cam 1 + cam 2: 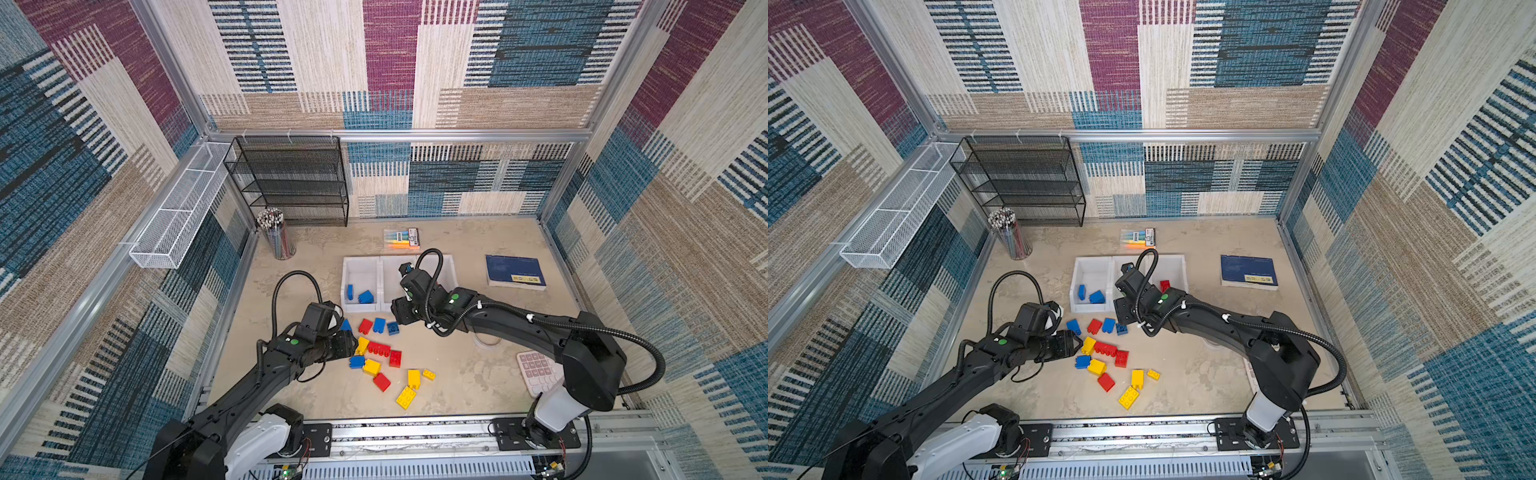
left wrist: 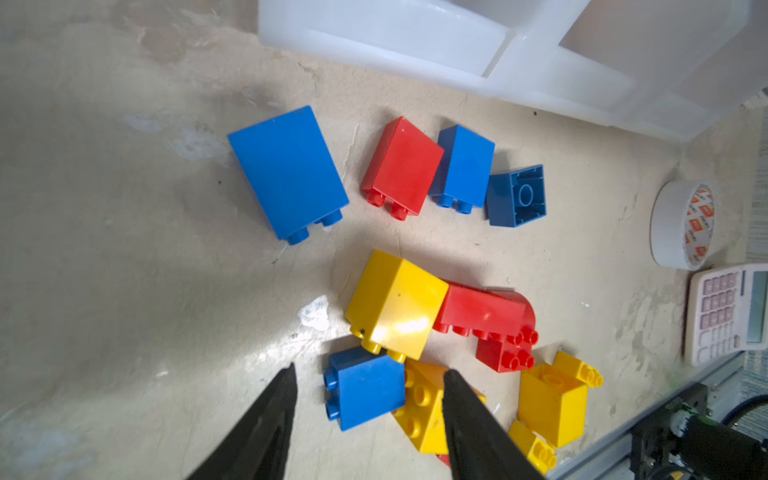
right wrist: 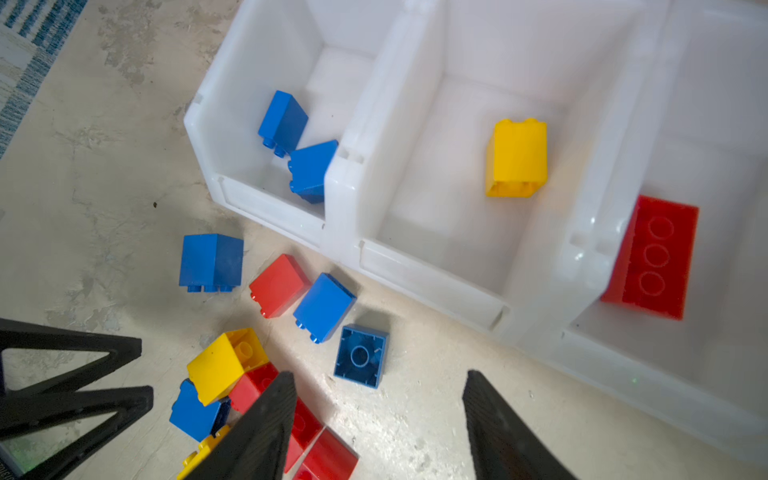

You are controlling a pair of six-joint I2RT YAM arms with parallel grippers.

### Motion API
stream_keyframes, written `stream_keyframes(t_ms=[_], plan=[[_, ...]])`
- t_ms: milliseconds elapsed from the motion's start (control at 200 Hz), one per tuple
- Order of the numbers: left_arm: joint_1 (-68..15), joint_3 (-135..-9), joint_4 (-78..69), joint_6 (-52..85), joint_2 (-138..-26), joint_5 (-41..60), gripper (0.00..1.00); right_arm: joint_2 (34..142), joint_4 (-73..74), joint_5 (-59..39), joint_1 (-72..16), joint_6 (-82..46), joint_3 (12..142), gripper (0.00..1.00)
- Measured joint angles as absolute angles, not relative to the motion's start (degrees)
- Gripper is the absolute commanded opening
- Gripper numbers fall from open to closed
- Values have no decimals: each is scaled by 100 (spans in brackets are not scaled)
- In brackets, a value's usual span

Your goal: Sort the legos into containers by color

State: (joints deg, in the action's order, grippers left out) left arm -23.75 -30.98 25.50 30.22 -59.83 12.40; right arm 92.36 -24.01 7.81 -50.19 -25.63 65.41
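1. White plastic bins [image 1: 360,308], three joined in a row, are seen at the far middle of the beige tabletop [image 1: 465,374] in both top views.
2. Two blue bricks [image 3: 283,122] are found in the left bin [image 3: 270,210]. One yellow brick [image 3: 517,156] is lying in the middle bin [image 3: 432,286]. A long red brick [image 3: 652,257], underside up, is lodged beside the dividing wall of the right bin [image 3: 665,386].
3. Loose legos are scattered on the tabletop in front of the bins. Nearest the bins, a row is formed by a large blue brick [image 2: 288,172], a red brick [image 2: 401,166], a second blue brick [image 2: 463,166] touching it, and an upturned dark blue brick [image 2: 516,195].
4. Closer to the arms' bases, a yellow cube [image 2: 397,305] is pressed against a long red brick [image 2: 484,309]. A small blue brick [image 2: 365,388] and further yellow and red pieces are clustered beside them.
5. The left gripper [image 2: 369,376] is held low with its jaws parted. The small blue brick is framed between the fingertips in the left wrist view, a gap is visible on each side, and nothing is pinched.
6. The right gripper [image 3: 379,374] is held with its jaws spread wide and nothing gripped, above the tabletop just in front of the middle bin and near the dark blue brick.
7. A tape roll [image 2: 681,224] and a calculator [image 2: 725,311] are seen to the right of the pile.
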Motion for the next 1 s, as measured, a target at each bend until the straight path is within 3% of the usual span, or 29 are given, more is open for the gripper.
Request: stream_keyframes(t_ms=[596,997], plan=[[-2961,-3570,2536,2425,-7098,1210,53,8844,-2388,1107,-5019,-2886,6219,67],[-3114,-3903,2755,2128,-7708,631,49,8665,-2397,1197,-5017,-2974,6047,67]])
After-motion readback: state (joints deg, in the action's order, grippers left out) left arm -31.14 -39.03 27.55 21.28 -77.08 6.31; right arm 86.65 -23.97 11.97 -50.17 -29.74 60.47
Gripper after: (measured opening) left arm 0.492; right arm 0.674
